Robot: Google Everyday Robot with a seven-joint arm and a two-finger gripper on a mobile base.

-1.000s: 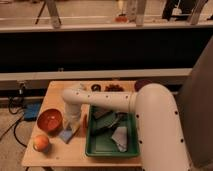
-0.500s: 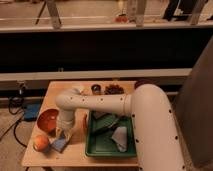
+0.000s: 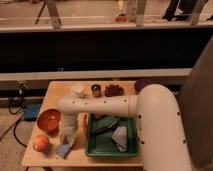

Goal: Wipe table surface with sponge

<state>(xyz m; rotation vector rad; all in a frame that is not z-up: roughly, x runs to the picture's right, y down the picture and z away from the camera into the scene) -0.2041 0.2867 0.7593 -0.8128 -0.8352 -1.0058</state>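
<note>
1. Gripper down at the table's 7 o'clock corner, hidden under the white wrist; cannot tell how it stands, but it grips the sponge.
2. Sponge directly beneath the wrist, light blue, held in the gripper close to the table's front edge, with one corner poking out toward 7 o'clock.
3. Arm stretched from the bulky white shoulder at 4 o'clock across to 9 o'clock, then bent downward over the sponge.
4. Orange bowl at 10 o'clock from the sponge, just beside the wrist.
5. Peach-coloured fruit at 9 o'clock from the sponge, near the table's left front corner.
6. Green tray at 3 o'clock from the sponge, just beside the wrist, partly covered by the arm.
7. Pale grey cloth inside the tray, toward its right side; dark item beside it too unclear to name.
8. Small dark cup and brown pinecone-like cluster at the table's 12 o'clock edge, side by side.
9. Dark rounded object at the table's 1 o'clock corner, partly behind the shoulder.
</note>
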